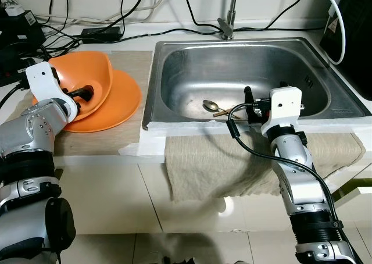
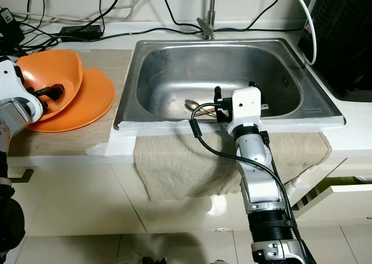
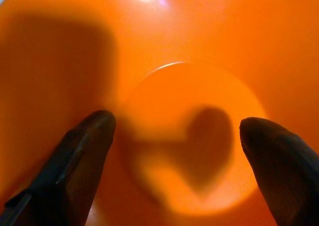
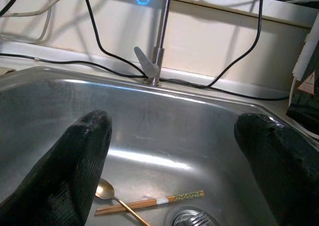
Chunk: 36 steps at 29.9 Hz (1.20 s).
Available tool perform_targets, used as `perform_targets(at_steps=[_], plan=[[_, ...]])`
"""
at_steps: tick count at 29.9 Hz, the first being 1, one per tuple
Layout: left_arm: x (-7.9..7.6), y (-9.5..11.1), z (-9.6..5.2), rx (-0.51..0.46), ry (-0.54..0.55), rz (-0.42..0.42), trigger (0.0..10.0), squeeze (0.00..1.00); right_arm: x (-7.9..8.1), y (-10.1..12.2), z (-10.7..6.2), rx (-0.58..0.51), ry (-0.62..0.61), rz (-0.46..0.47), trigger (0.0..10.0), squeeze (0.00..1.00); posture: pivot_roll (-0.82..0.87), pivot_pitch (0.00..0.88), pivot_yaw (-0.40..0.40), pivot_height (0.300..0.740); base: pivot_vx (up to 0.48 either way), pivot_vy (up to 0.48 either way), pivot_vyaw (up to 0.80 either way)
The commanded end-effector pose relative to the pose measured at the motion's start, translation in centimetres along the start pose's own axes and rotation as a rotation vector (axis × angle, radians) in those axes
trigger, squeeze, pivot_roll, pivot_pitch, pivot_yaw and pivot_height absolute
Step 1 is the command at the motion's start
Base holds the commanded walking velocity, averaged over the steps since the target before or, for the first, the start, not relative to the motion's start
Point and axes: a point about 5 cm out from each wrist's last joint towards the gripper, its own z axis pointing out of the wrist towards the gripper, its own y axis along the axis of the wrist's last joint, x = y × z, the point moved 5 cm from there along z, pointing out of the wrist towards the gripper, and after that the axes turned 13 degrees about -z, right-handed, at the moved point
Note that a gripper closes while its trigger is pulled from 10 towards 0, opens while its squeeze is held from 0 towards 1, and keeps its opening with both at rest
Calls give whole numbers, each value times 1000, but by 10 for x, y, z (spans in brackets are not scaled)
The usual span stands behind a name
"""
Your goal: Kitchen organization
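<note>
An orange bowl (image 1: 87, 72) leans tilted on an orange plate (image 1: 122, 98) on the counter, left of the steel sink (image 1: 244, 66). My left gripper (image 1: 81, 94) reaches into the bowl; in the left wrist view its fingers (image 3: 84, 151) stand apart, open, over the bowl's bottom (image 3: 199, 86). My right gripper (image 1: 249, 104) hovers open at the sink's front rim. Below it on the sink floor lie a gold spoon (image 4: 104, 188), a pair of wooden chopsticks (image 4: 149, 202) and a fork (image 4: 197, 218) by the drain.
A beige cloth (image 1: 232, 159) hangs over the counter's front edge under the right arm. The faucet (image 1: 231, 14) stands behind the sink. Black cables and adapters (image 1: 102, 31) run along the back wall. A dark appliance (image 1: 357, 31) stands at the far right.
</note>
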Motion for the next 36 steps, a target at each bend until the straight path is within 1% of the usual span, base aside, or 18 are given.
perform_targets(at_steps=[1,4,6,8,12,13,14,15,20,22,24,25,26,28,32,34,35,36], plan=[[-6,4,-1,6,-13,19,10000,0,1,0,0,1,10,4,10000,0,1,0,35,740,0,0,0],[-8,5,-1,-2,-22,37,10000,0,1,0,0,2,9,5,10000,0,1,0,37,740,0,0,0],[-20,15,-3,-65,-64,107,10000,0,1,-1,0,3,9,5,10000,0,1,0,37,740,0,0,0],[-38,30,-8,-164,-127,206,10000,0,2,-1,0,5,9,4,10000,0,1,0,38,740,0,0,0],[-67,42,-18,-255,-249,253,10000,0,3,-2,-1,8,8,5,10000,0,-1,0,41,740,0,0,0],[-67,42,-18,-255,-249,253,10000,0,3,-2,-1,8,8,5,10000,0,-1,0,41,740,0,0,0],[-72,42,-20,-266,-269,270,10000,0,3,-1,-1,7,8,5,10000,0,-2,0,43,740,0,0,0],[-83,39,-23,-276,-319,281,10000,0,2,-1,-1,7,4,5,10000,0,-2,0,43,740,0,0,0],[-90,38,-24,-283,-344,279,10000,0,0,-2,-1,7,-1,4,10000,0,-9,0,47,740,0,0,0],[-89,40,-24,-290,-333,276,10000,0,0,-2,-2,8,-2,4,10000,0,-9,0,48,740,0,0,0],[-81,46,-23,-311,-286,304,10000,0,0,-2,-2,9,-3,3,10000,0,-9,0,48,740,0,0,0],[-74,51,-22,-320,-249,322,10000,0,-1,-3,-2,11,-4,3,10000,0,-9,0,48,740,0,0,0],[-74,51,-22,-320,-249,322,10000,0,-1,-3,-2,11,-4,3,10000,0,-9,0,48,740,0,0,0],[-64,60,-21,-341,-199,355,10000,0,-1,-4,-2,13,-4,2,10000,0,-8,0,47,740,0,0,0],[-57,65,-21,-339,-174,357,10000,0,0,-4,-3,14,-2,2,10000,0,-6,0,45,740,0,0,0],[-41,64,-16,-300,-113,343,10000,0,1,-4,-2,14,2,2,10000,0,-2,0,42,740,0,0,0],[-41,64,-16,-300,-113,343,10000,0,1,-4,-2,14,2,2,10000,0,-2,0,42,740,0,0,0],[-31,61,-13,-270,-76,330,10000,0,1,-3,-2,13,3,2,10000,0,-2,0,42,740,0,0,0]])
